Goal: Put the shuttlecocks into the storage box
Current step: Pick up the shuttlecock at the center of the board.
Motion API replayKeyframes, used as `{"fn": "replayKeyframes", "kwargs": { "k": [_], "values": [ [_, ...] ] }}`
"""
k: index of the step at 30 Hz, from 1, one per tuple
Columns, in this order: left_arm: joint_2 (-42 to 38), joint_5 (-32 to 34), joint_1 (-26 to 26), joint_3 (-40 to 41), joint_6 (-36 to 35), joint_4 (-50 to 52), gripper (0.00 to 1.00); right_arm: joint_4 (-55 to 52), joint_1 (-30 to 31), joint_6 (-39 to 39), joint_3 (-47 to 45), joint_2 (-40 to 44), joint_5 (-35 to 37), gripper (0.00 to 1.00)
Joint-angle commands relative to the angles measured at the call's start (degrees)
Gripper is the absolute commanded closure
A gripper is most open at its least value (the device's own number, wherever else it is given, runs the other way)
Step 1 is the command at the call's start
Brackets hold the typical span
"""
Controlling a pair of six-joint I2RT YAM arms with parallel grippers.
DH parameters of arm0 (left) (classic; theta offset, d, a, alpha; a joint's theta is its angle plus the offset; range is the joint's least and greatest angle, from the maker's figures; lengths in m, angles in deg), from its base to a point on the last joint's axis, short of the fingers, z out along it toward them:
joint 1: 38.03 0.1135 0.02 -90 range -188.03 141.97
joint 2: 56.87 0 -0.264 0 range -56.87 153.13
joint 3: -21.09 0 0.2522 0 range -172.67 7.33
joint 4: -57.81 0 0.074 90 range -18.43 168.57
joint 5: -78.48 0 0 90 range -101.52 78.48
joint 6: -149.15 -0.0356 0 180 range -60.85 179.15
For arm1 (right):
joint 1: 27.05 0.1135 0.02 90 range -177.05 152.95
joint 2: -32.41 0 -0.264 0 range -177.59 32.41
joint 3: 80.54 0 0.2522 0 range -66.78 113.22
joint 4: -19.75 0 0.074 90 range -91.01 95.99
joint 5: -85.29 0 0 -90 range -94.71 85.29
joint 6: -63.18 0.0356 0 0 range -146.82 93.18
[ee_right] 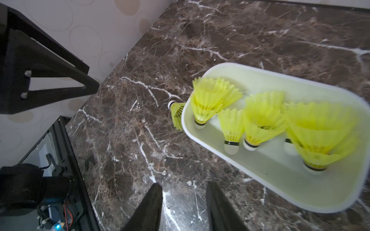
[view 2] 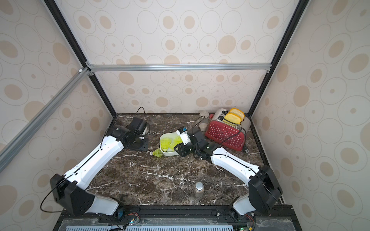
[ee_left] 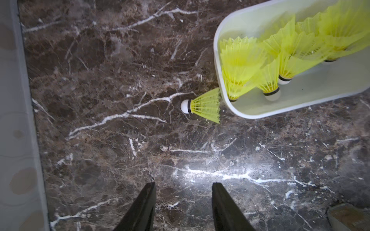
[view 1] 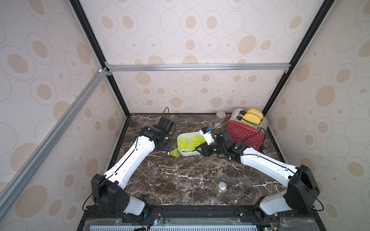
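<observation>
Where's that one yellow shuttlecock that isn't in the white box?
The shuttlecock lies on its side on the marble table, beside the storage box's near-left corner, in both top views.

I get soft, even brightness in both top views, with walls bowing at the edges. Left wrist view: white glare patch on the marble tabletop. Right wrist view: shuttlecocks and storage box look smeared and soft
</observation>
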Motion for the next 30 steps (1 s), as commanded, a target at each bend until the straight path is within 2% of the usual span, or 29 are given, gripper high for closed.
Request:
{"fn": "replayKeyframes", "kwargs": {
  "k": [1, 6, 11, 14, 23, 24, 26, 30],
  "values": [
    [-8.3, -6.03, 0.01, 7.94, 6.96, -6.74, 0.52, 2.48, 3.65, 1.37, -0.28, -2.52, 4.49, 0.59],
    [-20.42, -8.29, 0.11, 16.87, 8.82, -7.5, 0.52, 2.47, 9.55, 2.2, 4.5, -9.18, 7.48, 0.6],
    [-33.25, -10.66, 0.12, 24.03, 10.45, -7.86, 0.51, 3.91, 10.82, 6.66, 8.19, -15.23, 9.64, 0.6],
    [-40.34, -10.48, 0.09, 27.58, 12.2, -7.62, 0.45, 2.65, 11.74, 7.23, 12.32, -19.27, 10.87, 0.6],
    [-50.43, -6.01, 0.09, 26.76, 13.04, 2.54, 0.33, -2.31, 13.08, 10.14, 23.89, -29.62, 13.39, 0.58],
    [-51.09, -6.04, 0.09, 26.3, 13.24, 3.19, 0.18, -2.9, 13.09, 10.38, 25.06, -30.6, 13.36, 0.58],
    [-51.72, -6.27, 0.09, 25.54, 13.65, 4.19, 0.01, -3.71, 13.06, 11.3, 26.42, -31.86, 13.88, 0.59],
    [-52.36, -6.17, 0.09, 23.77, 13.76, 5.26, 0.01, -3.71, 13.06, 13.58, 27.4, -33.78, 14.07, 0.59]
  ]
}}
